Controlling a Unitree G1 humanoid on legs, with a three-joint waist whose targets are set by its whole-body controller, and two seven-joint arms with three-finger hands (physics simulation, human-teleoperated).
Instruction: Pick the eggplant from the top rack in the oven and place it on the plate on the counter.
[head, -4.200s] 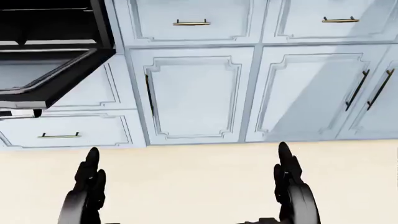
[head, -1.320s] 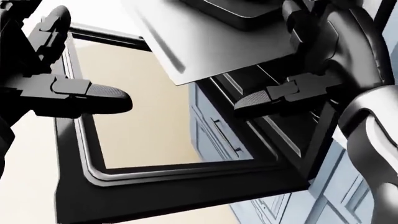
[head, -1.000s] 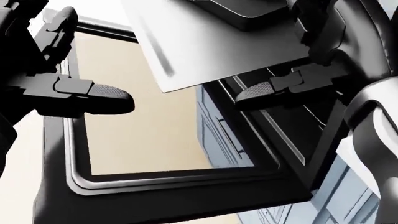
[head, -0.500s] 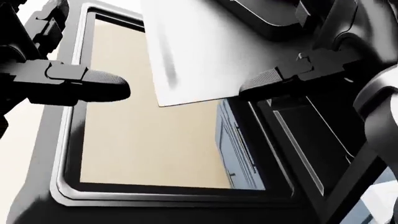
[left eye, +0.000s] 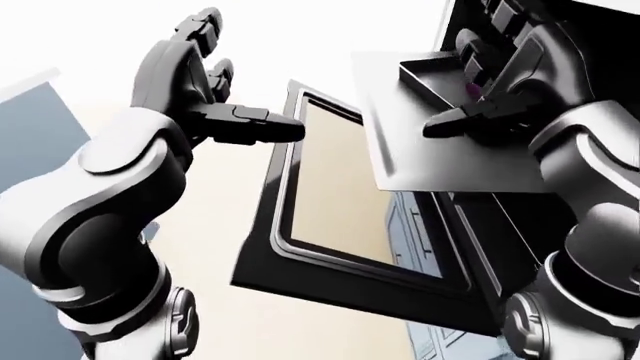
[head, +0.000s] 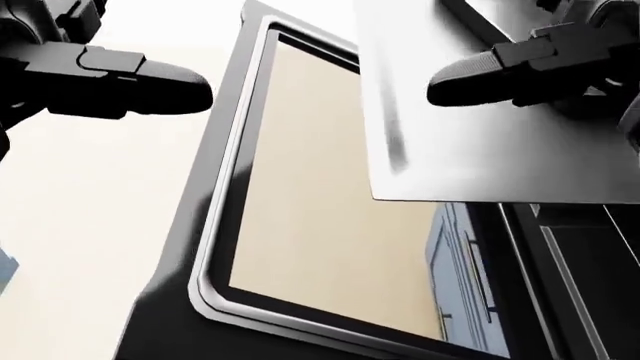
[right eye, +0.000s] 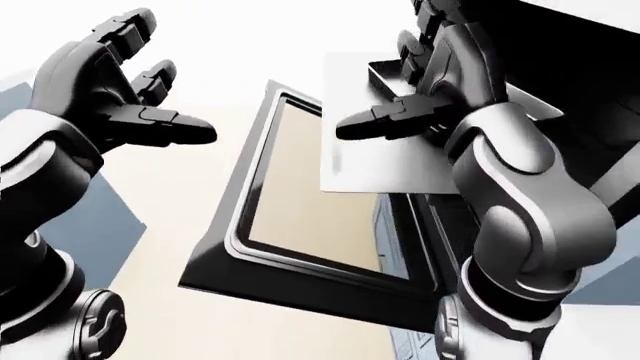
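All views are strongly tilted. The black oven door (left eye: 262, 251) hangs open with its glass pane showing the beige floor. A silver rack sheet (left eye: 420, 161) sticks out of the oven above it and carries a dark tray (left eye: 425, 75). A small purple patch, apparently the eggplant (left eye: 470, 91), shows in the tray between my right hand's fingers. My right hand (left eye: 462, 84) is over the tray, fingers spread and thumb stretched out, not closed round anything. My left hand (left eye: 235, 82) is open and empty, held up left of the door. No plate shows.
Blue-grey cabinet fronts (left eye: 418, 225) show under the open door, and a blue-grey panel (left eye: 30, 127) is at the left of the left-eye view. The oven's dark opening (right eye: 560, 67) fills the top right of the right-eye view. Beige floor lies beneath.
The camera has moved and rolled, so the whole picture shifts. The door and rack sheet now sit further right in the head view. Both hands have risen toward the top edge and stay open.
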